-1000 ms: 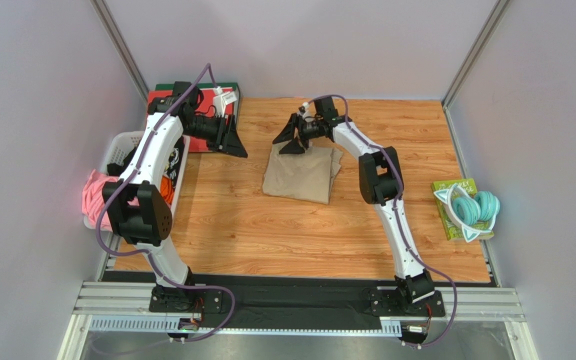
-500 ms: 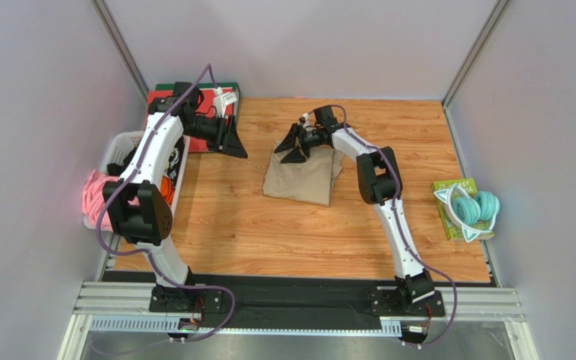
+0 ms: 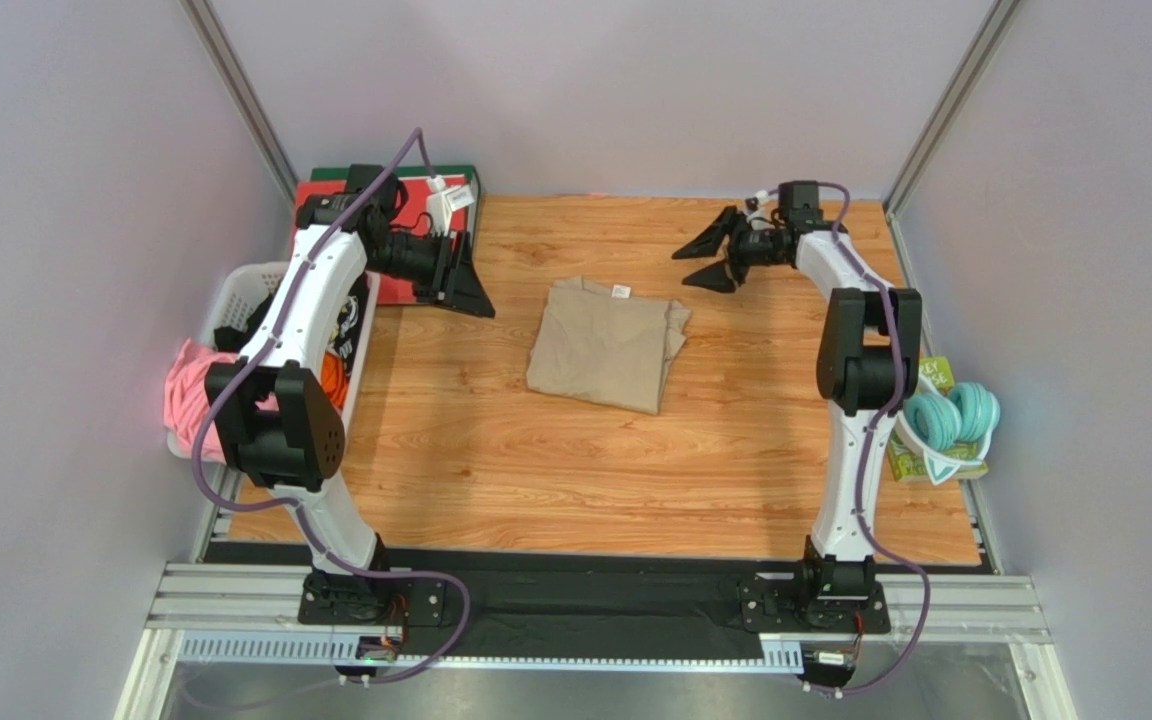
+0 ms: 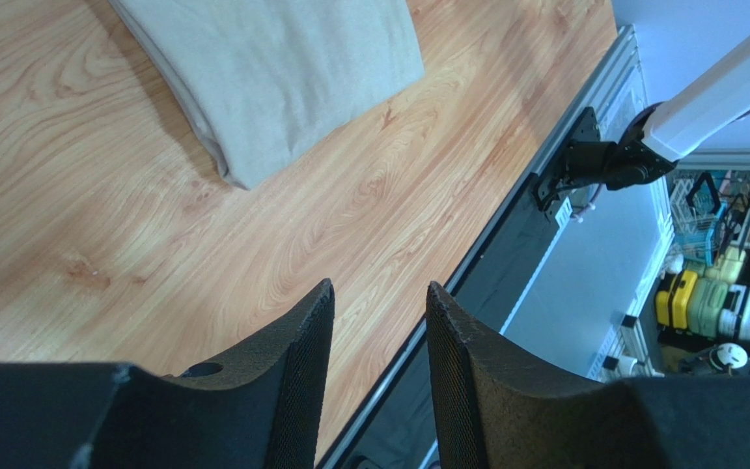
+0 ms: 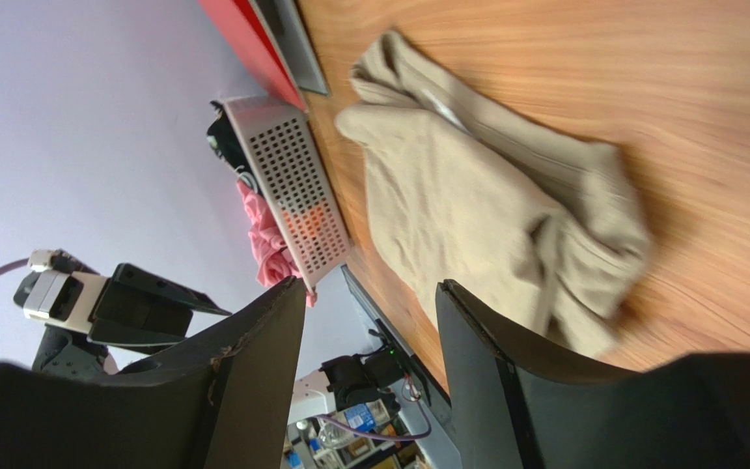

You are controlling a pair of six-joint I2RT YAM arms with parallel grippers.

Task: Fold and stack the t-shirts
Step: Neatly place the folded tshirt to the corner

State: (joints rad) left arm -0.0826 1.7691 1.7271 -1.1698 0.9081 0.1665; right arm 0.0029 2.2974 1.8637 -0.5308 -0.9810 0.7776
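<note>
The folded tan t-shirt (image 3: 605, 345) lies at frame centre on the wooden surface (image 3: 537, 465); the left claw (image 3: 477, 278), upper left, and the right claw (image 3: 684, 269), upper right, both stand open and empty.

The t-shirt (image 3: 605, 345) is soft, matt tan cloth; the table (image 3: 537, 450) is smooth, faintly glossy wood grain. The pads (image 4: 301, 362) of the left gripper (image 4: 379, 293) are matt black and finely dimpled; the basket (image 5: 291, 176) is perforated white plastic.

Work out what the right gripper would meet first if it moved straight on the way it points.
Probably the folded tan t-shirt, lying just ahead of the right gripper, though depth is unclear.
</note>
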